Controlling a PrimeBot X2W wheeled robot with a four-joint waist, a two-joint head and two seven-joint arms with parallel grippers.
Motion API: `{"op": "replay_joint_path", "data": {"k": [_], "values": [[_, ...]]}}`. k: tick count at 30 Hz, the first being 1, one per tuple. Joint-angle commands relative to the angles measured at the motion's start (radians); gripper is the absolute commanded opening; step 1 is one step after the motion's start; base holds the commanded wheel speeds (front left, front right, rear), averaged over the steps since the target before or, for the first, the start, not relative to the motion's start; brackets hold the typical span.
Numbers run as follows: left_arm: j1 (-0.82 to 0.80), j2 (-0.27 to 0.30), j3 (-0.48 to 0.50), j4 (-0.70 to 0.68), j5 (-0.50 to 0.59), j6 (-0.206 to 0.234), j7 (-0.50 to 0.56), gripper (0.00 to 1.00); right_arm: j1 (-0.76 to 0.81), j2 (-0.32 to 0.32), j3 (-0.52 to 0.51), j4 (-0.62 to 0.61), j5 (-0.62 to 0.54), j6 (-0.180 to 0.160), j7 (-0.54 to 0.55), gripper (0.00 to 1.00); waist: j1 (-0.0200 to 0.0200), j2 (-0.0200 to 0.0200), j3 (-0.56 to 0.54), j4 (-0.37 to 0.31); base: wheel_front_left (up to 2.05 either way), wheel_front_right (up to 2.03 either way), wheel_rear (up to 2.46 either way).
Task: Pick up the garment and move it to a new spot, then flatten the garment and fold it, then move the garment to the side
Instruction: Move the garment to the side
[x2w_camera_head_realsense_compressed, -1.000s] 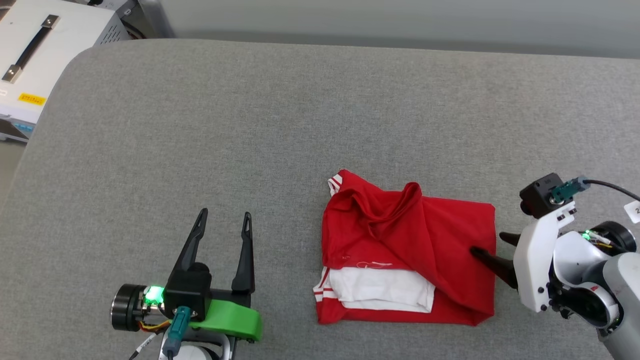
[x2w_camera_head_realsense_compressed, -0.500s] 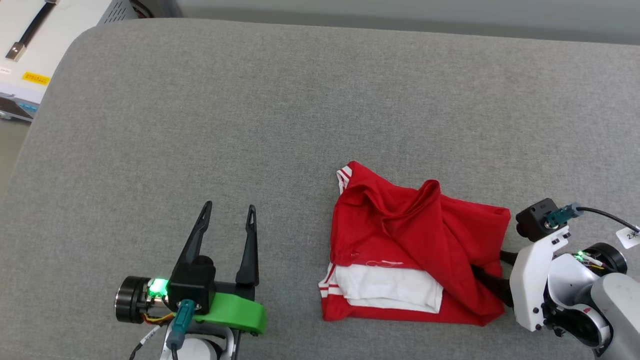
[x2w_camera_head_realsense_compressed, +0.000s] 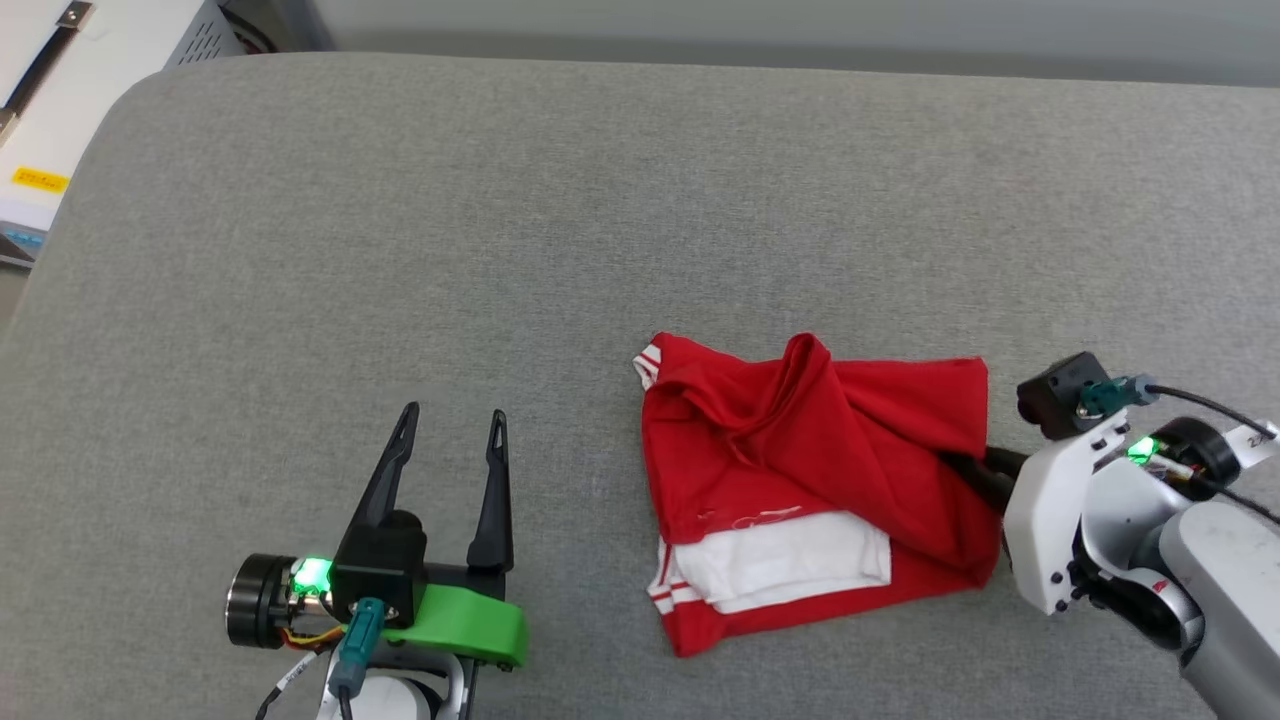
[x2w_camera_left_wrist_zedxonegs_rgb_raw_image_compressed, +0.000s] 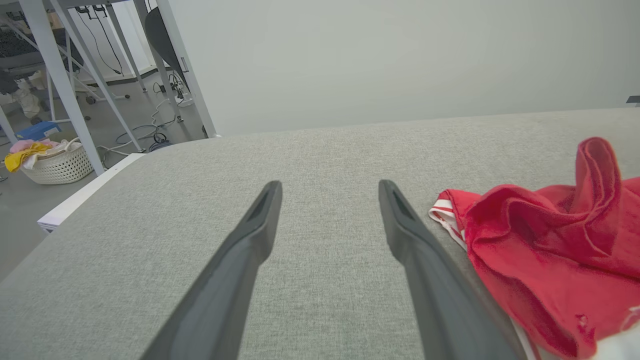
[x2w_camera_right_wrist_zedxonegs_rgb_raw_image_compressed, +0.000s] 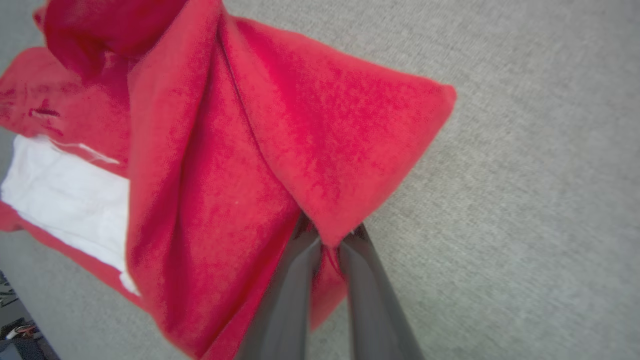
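Nearest to us, at the left, the left gripper hovers over bare grey surface. Its fingers stand wide apart, point toward the far side and have nothing between them. It sits well apart from the garment, which lies to its right.

At the near right, the right gripper reaches leftward into the garment's right edge. We find its fingers drawn nearly together, with a fold of red cloth pinched between their tips. In the head view the tips are hidden under that cloth.

The garment rests on the right half of the surface as a rough, rumpled, folded bundle. Its near left part shows a white sleeve edged in red-white striped trim. A second piece of striped trim shows at the far left corner. A loose ridge of red fabric stands up along the middle. We see a faint white printed mark on the exposed red face.

Beyond the garment the surface runs bare to its far edge. Off its far left corner stands a white case with a dark handle and a yellow label. In the left wrist view, a white basket of clothes sits on the floor beyond the surface.
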Motion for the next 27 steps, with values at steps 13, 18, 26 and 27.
{"op": "replay_joint_path", "data": {"k": [13, 18, 26, 27], "values": [[0.001, 0.012, 0.02, -0.024, 0.009, 0.009, -0.006, 1.0, -0.092, -0.15, -0.054, -0.148, -0.128, -0.002, -0.021, 0.0, 0.0, 0.0, 0.011, -0.211, 0.0, 0.0, 0.0], [-0.008, 0.022, 0.027, -0.04, 0.013, 0.011, -0.006, 1.0, -0.103, -0.18, -0.099, -0.184, -0.13, -0.002, -0.015, 0.0, 0.0, 0.0, 0.044, -0.271, 0.0, 0.0, 0.0], [-0.063, 0.045, 0.029, -0.086, 0.025, 0.009, -0.006, 1.0, -0.112, -0.225, -0.209, -0.121, -0.145, -0.002, -0.007, 0.0, 0.0, 0.0, 0.149, -0.286, 0.0, 0.0, 0.0], [-0.069, 0.048, 0.028, -0.09, 0.026, 0.008, -0.006, 1.0, -0.116, -0.233, -0.228, -0.104, -0.145, -0.002, -0.006, 0.0, 0.0, 0.0, 0.163, -0.283, 0.0, 0.0, 0.0]]}}
